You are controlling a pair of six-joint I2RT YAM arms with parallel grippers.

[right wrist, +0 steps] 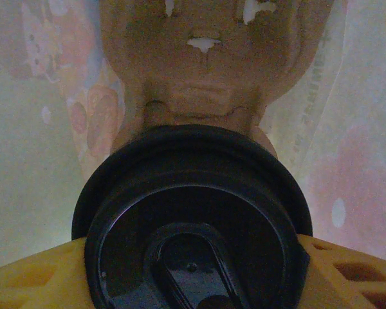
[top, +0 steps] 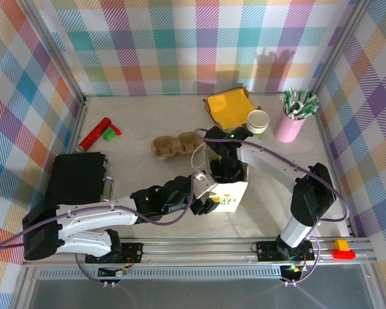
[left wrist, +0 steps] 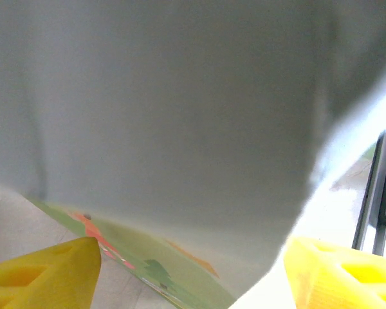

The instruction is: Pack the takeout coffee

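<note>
Top external view: a pale beige tabletop (top: pixel 148 219) boxed in by pastel plaid walls (top: pixel 180 45), with a metal rail (top: pixel 199 248) along the near edge. At centre a white paper bag (top: pixel 235 193) stands open. The right gripper (top: pixel 226 170) is down in its mouth. On the right wrist view its yellow fingers (right wrist: pixel 32 277) clasp the black-lidded takeout cup (right wrist: pixel 193 212) from both sides, a brown cardboard tray (right wrist: pixel 199 77) just beyond it and bag paper close all round. The left gripper (top: pixel 204 193) sits at the bag's left edge, jaws spread wide and released, the bag wall across the gap. Far right, an open white-and-green paper cup (top: pixel 258 121) stands beside a pink cup of sticks (top: pixel 291 119). A black case (top: pixel 77 177) crowds the left edge. A red tube lies far left of centre.
</note>
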